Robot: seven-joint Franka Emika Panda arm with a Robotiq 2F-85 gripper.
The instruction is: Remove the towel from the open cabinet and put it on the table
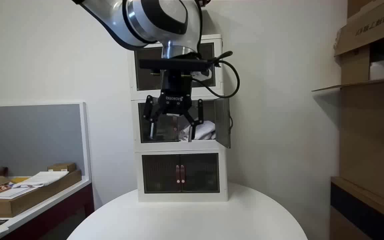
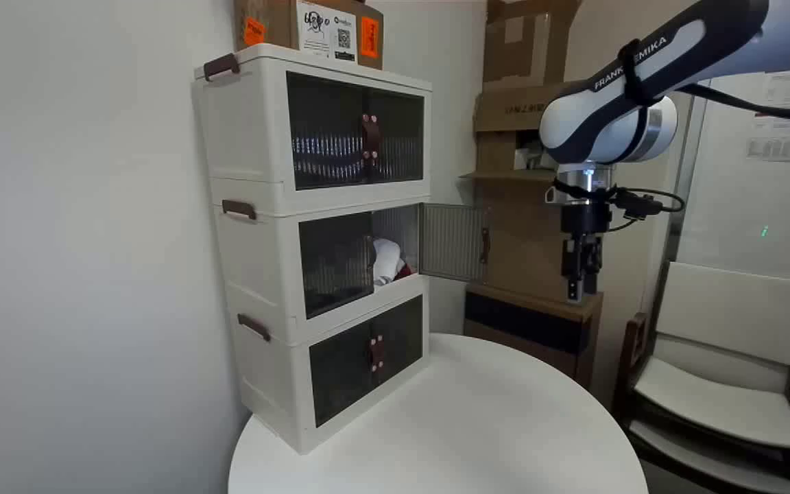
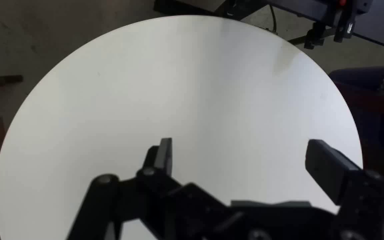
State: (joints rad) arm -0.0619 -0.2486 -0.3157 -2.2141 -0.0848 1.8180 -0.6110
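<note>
The white towel lies crumpled in the middle compartment of the white three-tier cabinet. It also shows in an exterior view, with a dark red patch at its lower edge; part of it is hidden behind the shut left door. My gripper is open and empty, pointing down. In an exterior view the gripper is well out in front of the cabinet, apart from the towel. In the wrist view the spread fingers are above the round white table; the towel is out of that view.
The compartment's right glass door stands swung open, sticking outward. The cabinet stands on the back of the table. Cardboard boxes stand on the right, and a desk with a grey partition on the left. A chair stands near the table.
</note>
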